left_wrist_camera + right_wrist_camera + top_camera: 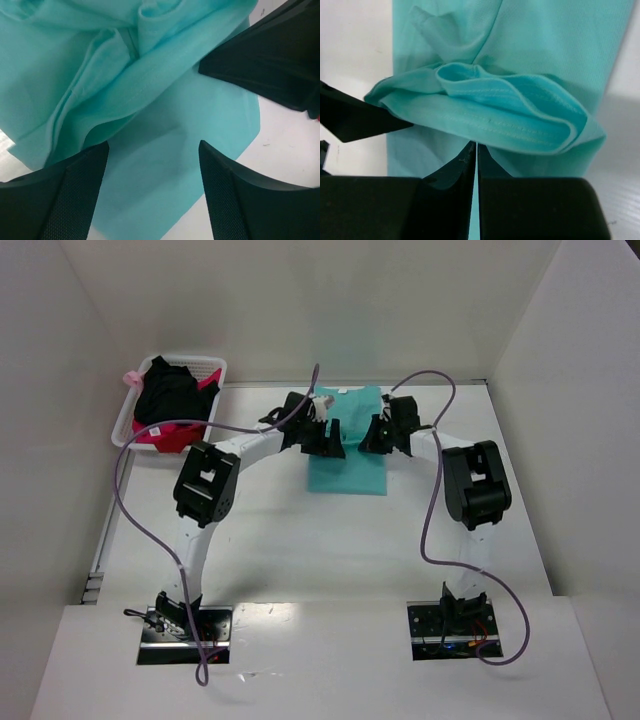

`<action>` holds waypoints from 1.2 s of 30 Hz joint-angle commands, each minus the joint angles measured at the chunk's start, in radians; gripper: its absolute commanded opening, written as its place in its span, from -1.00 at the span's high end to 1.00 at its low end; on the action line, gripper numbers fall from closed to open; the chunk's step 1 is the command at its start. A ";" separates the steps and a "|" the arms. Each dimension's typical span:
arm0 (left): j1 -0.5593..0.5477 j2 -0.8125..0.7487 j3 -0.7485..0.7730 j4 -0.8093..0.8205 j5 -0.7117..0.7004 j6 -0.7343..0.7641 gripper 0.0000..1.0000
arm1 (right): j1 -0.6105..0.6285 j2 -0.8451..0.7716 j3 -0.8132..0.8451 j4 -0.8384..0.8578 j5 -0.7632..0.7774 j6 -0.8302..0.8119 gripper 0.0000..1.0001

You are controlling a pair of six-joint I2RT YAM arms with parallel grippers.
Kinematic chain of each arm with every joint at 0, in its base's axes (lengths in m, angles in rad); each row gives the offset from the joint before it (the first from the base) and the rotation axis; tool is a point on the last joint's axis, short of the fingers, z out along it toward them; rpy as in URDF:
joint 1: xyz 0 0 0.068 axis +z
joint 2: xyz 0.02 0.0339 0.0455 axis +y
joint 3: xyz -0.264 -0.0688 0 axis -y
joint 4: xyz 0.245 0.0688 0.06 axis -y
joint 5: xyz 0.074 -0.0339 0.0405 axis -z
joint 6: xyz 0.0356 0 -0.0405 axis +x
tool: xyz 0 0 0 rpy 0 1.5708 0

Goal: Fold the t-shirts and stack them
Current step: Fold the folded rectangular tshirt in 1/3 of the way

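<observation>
Teal t-shirt (347, 468) folded, centre; black t-shirt (170, 395), pink-red t-shirt (163, 435) bunched in basket (216, 363)

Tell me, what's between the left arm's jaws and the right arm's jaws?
Just the teal t-shirt; the top view shows it spanning that gap.

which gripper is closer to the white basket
Left. The left gripper is over the teal shirt's left edge, right of the basket; the right gripper, pinching the shirt, sits farther right.

We have open table (330, 540) on the near side of the teal shirt (350, 475). The basket (207, 361) blocks our far-left corner.
</observation>
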 commanded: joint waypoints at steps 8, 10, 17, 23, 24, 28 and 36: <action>0.049 0.097 0.169 0.071 0.014 -0.045 -0.61 | 0.006 0.113 0.150 0.047 0.023 -0.006 0.83; 0.050 0.125 0.204 0.061 0.014 -0.054 -0.61 | 0.006 0.122 0.165 0.047 0.045 -0.006 0.83; 0.069 0.111 0.241 0.039 0.004 -0.042 -0.73 | 0.006 0.144 0.246 0.047 0.081 -0.015 0.83; 0.088 0.015 0.250 -0.022 -0.026 0.003 -0.80 | -0.041 0.066 0.295 0.004 0.099 -0.015 0.73; 0.088 -0.004 0.250 -0.033 -0.026 0.003 -0.84 | -0.053 0.041 0.295 -0.005 0.099 -0.015 0.68; 0.097 -0.163 0.140 -0.042 -0.046 0.043 -0.98 | -0.054 -0.136 0.182 -0.005 0.183 -0.024 0.08; 0.096 -0.409 -0.210 -0.025 -0.052 -0.023 -0.98 | -0.063 -0.408 -0.100 -0.126 0.208 -0.006 -1.00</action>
